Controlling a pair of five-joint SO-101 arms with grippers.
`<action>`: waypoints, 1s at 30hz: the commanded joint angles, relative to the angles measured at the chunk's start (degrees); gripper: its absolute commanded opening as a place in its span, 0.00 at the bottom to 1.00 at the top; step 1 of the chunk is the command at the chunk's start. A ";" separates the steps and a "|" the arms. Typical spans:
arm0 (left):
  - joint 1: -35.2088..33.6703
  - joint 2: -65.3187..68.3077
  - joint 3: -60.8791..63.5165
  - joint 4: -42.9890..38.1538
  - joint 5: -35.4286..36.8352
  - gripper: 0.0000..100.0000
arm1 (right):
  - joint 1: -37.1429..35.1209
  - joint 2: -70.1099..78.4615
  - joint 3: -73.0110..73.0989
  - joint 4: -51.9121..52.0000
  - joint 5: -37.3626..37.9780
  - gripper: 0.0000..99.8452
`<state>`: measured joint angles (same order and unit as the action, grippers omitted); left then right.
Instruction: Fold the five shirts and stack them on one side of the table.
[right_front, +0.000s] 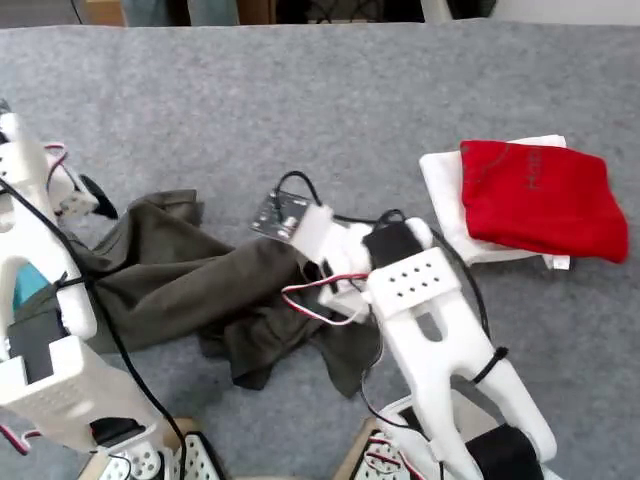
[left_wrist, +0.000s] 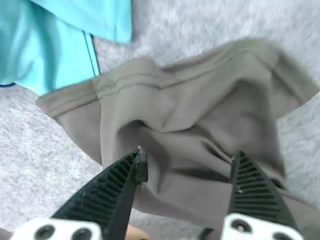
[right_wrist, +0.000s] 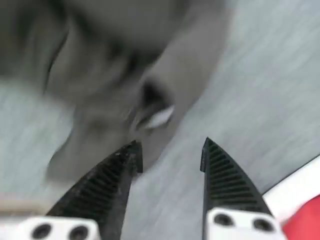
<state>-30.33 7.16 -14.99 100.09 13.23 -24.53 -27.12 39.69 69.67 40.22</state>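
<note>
Lying beneath both spread jaws, crumpled olive shirt (right_front: 190, 275)

Matt olive cloth shirt (right_front: 200, 270), red cloth shirt (right_front: 545, 200), rough grey felt table (right_front: 300, 100), ribbed black plastic left claw (left_wrist: 190, 155)

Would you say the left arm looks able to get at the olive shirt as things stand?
Probably yes: the left gripper is open right over the olive shirt, with nothing between them.
</note>
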 joint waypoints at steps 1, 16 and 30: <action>-4.26 -2.99 -4.70 0.62 -0.09 0.29 | -2.02 5.05 -0.40 -12.22 -0.09 0.20; -18.07 -2.46 1.01 0.53 -13.27 0.29 | 12.40 39.43 -29.41 -20.22 -11.52 0.01; -18.33 -3.08 7.43 0.62 -20.75 0.29 | 16.44 47.69 -54.99 18.81 -10.55 0.06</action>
<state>-47.91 7.16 -7.60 100.09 -4.62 -7.03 21.67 -10.15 79.96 29.41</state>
